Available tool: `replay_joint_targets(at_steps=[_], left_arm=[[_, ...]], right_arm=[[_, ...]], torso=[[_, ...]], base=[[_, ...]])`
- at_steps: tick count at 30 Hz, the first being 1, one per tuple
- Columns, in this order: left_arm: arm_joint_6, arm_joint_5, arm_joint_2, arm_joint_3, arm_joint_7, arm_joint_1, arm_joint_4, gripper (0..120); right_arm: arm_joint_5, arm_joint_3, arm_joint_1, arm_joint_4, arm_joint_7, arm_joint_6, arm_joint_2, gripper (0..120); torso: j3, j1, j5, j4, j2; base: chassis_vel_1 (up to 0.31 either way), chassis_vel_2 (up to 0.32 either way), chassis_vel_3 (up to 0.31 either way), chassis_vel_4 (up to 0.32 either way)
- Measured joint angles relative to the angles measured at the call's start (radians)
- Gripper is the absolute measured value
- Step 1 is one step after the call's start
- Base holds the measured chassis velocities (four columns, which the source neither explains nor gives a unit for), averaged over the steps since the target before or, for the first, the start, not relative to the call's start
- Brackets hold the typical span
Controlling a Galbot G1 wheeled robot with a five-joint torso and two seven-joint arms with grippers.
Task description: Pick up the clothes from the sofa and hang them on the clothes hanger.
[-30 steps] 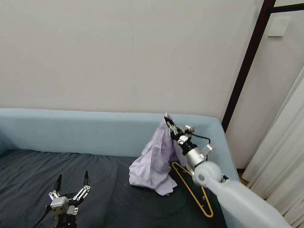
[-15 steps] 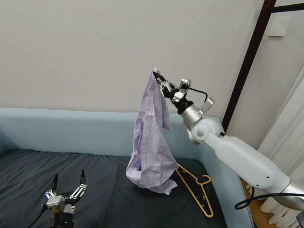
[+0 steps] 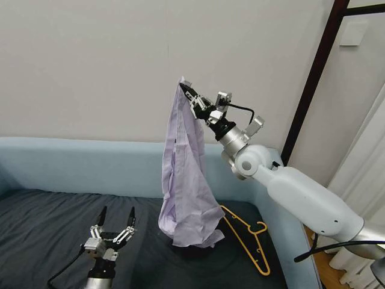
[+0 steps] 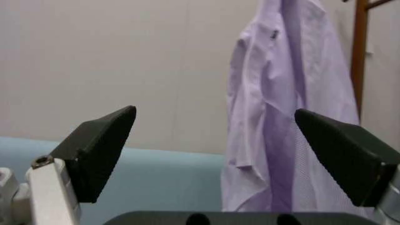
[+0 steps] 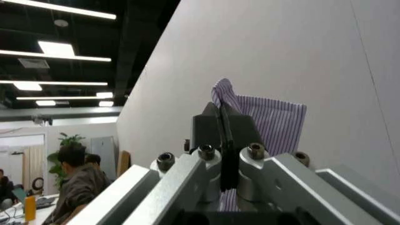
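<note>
A lilac shirt point(image 3: 183, 174) hangs full length from my right gripper point(image 3: 185, 86), which is shut on its top end high in front of the wall. The shirt's lower end rests bunched on the dark sofa seat point(image 3: 42, 229). A yellow clothes hanger point(image 3: 246, 238) lies flat on the seat just right of the shirt. My left gripper point(image 3: 114, 220) stands open low over the seat, left of the shirt, with nothing between its fingers. In the left wrist view the shirt point(image 4: 281, 117) hangs ahead beyond the spread fingers point(image 4: 100, 145). The right wrist view shows striped cloth point(image 5: 262, 117) pinched at the fingertips point(image 5: 220, 124).
The light blue sofa back point(image 3: 84, 165) runs along the wall and its right arm point(image 3: 283, 223) borders the hanger. A dark door frame point(image 3: 313, 78) and pale curtain point(image 3: 361, 205) stand to the right. A brown wooden pole point(image 4: 359, 51) rises behind the shirt.
My right gripper has lifted the shirt from a heap on the seat up and to the left, so it hangs long. The left gripper has shifted right toward the shirt.
</note>
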Motion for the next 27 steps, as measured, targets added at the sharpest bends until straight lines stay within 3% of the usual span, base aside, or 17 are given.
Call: replay_joint_targets(at_steps=[12,20,27], left_arm=[[0.013,0.080,-0.012,0.071,-0.067,-0.136,0.165,100],[0.011,0.105,-0.045,0.112,-0.059,-0.184,0.225,98],[0.000,0.135,-0.088,0.118,-0.122,-0.214,0.268,91]], right_arm=[[-0.005,0.002,-0.011,-0.006,-0.006,0.002,0.015,0],[-0.011,-0.003,-0.021,-0.008,-0.007,0.005,0.025,0],[-0.013,-0.007,-0.027,-0.008,-0.008,0.006,0.039,0]], torso=[[0.000,0.000,0.0000,0.0003,0.000],[0.000,0.000,0.0000,0.0000,0.000],[0.000,0.000,0.0000,0.0001,0.000]], base=[[0.000,0.000,0.000,0.000],[0.000,0.000,0.000,0.000],[0.000,0.000,0.000,0.000]])
